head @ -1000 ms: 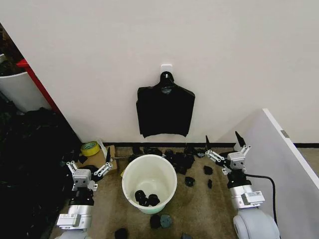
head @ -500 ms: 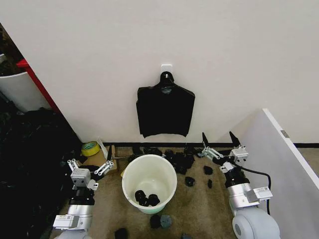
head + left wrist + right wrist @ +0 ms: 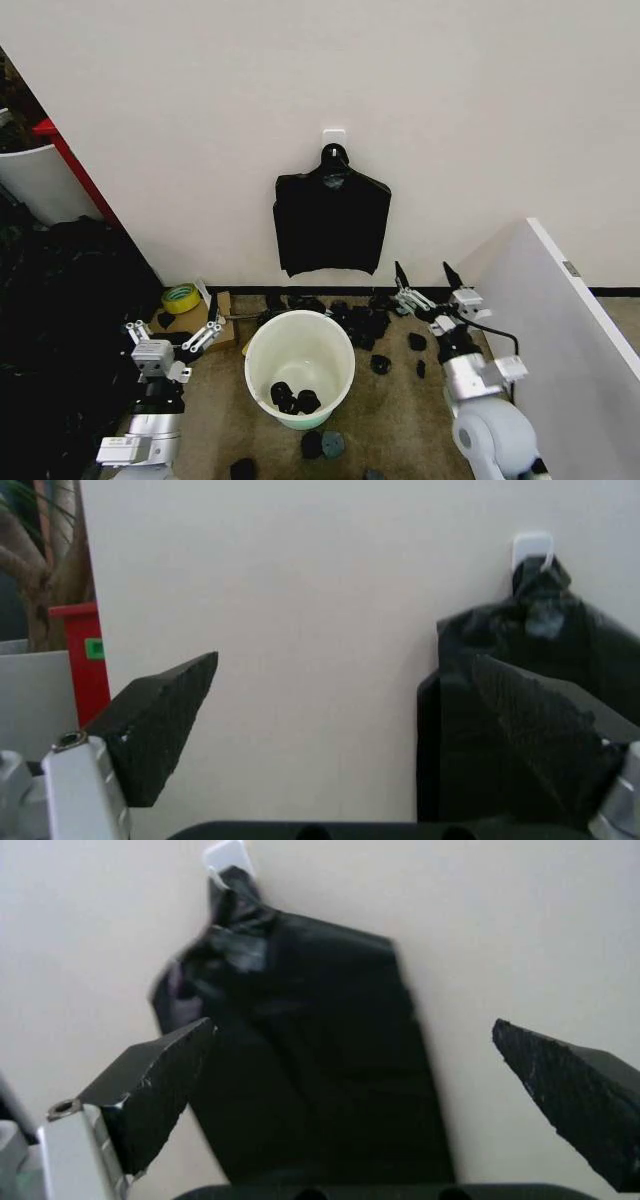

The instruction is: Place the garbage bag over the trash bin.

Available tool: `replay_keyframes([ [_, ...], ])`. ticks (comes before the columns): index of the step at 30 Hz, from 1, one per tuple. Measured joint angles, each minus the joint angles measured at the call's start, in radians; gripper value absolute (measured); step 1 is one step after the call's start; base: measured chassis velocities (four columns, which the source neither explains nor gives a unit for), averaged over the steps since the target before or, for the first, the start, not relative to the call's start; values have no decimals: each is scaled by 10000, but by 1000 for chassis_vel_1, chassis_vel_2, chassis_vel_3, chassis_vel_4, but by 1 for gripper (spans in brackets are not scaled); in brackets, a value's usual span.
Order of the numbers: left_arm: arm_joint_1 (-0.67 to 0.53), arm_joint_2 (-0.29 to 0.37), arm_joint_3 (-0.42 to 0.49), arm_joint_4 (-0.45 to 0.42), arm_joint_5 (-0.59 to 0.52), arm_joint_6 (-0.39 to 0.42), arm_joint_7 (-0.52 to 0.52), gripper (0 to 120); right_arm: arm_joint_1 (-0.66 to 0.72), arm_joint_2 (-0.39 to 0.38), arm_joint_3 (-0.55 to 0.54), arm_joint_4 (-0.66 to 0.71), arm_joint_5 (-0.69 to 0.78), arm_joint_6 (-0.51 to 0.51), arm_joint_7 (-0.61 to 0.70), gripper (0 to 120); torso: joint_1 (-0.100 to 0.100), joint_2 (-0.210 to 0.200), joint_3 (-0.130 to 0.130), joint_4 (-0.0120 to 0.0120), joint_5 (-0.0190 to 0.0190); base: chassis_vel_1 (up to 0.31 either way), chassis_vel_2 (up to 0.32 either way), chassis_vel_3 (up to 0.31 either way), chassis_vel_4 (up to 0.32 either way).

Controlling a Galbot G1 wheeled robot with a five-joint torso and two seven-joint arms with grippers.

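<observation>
The trash bin (image 3: 300, 350), round and white with a pale green base, stands on the floor between my arms, with a few small black lumps at its bottom. The garbage bag, a flat black bundle, hangs from a white hook on the wall behind the bin; it also appears in the wrist views (image 3: 520, 705) (image 3: 300, 1065). My left gripper (image 3: 172, 332) is open, low and left of the bin. My right gripper (image 3: 423, 270) is open, right of the bin and below the bundle's right corner. Both grippers (image 3: 345, 660) (image 3: 350, 1024) hold nothing.
Black lumps (image 3: 360, 322) litter the floor behind and in front of the bin. A yellow tape roll (image 3: 181, 297) and cardboard (image 3: 205, 320) lie at the left. A dark heap (image 3: 60, 300) and a red-edged white tub (image 3: 40, 175) stand far left, a white panel (image 3: 560, 320) at right.
My right gripper has swung left and a little up, nearer the hanging bundle. My left gripper has drifted slightly left and higher. Bin and bundle have not moved.
</observation>
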Motion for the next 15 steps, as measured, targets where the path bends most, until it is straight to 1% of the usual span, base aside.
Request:
replay_keyframes([
  [1, 12, 0, -17, -26, -118, -35, -10, 100, 284, 12, -169, -192, 322, 6, -24, 100, 0, -1, 0, 0, 2, 0, 0, 0, 0],
  [2, 12, 0, -17, -26, -118, -35, -10, 100, 284, 12, -169, -192, 322, 6, -24, 100, 0, -1, 0, 0, 2, 0, 0, 0, 0],
  [3, 22, -8, -36, -43, -234, -59, -41, 100, 748, 53, -421, -481, 827, 18, -75, 100, 0, 0, 0, 0, 1, 0, 0, 0, 0],
  [4, 26, -16, -47, -48, -273, -64, -58, 100, 943, 75, -520, -605, 1026, 25, -105, 100, 0, -1, 0, 0, 1, 0, 0, 0, 0],
  [7, 69, -67, -113, -51, -265, -73, -97, 100, 2192, 313, -1116, -1528, 2205, 192, -359, 100, 0, -1, 0, 1, 0, 0, 0, 0, 0],
  [9, 96, -97, -127, -34, -225, -74, -117, 100, 2768, 507, -1408, -2168, 2862, 347, -501, 100, 1, -1, 1, 2, 0, 0, 0, 0, 0],
  [10, 96, -97, -127, -34, -225, -74, -117, 100, 2768, 507, -1408, -2168, 2862, 347, -501, 100, 1, -1, 1, 2, 0, 0, 0, 0, 0],
  [12, 117, -137, -134, -14, -155, -74, -129, 100, 3299, 787, -1654, -2875, 3568, 587, -790, 100, 1, -1, 1, 0, 0, 0, 0, 0, 0],
  [15, 132, -188, -134, -6, -77, -71, -151, 100, 3906, 1194, -1849, -3741, 4249, 878, -1197, 100, 1, -1, 1, -2, -1, 0, 0, 0, 0],
])
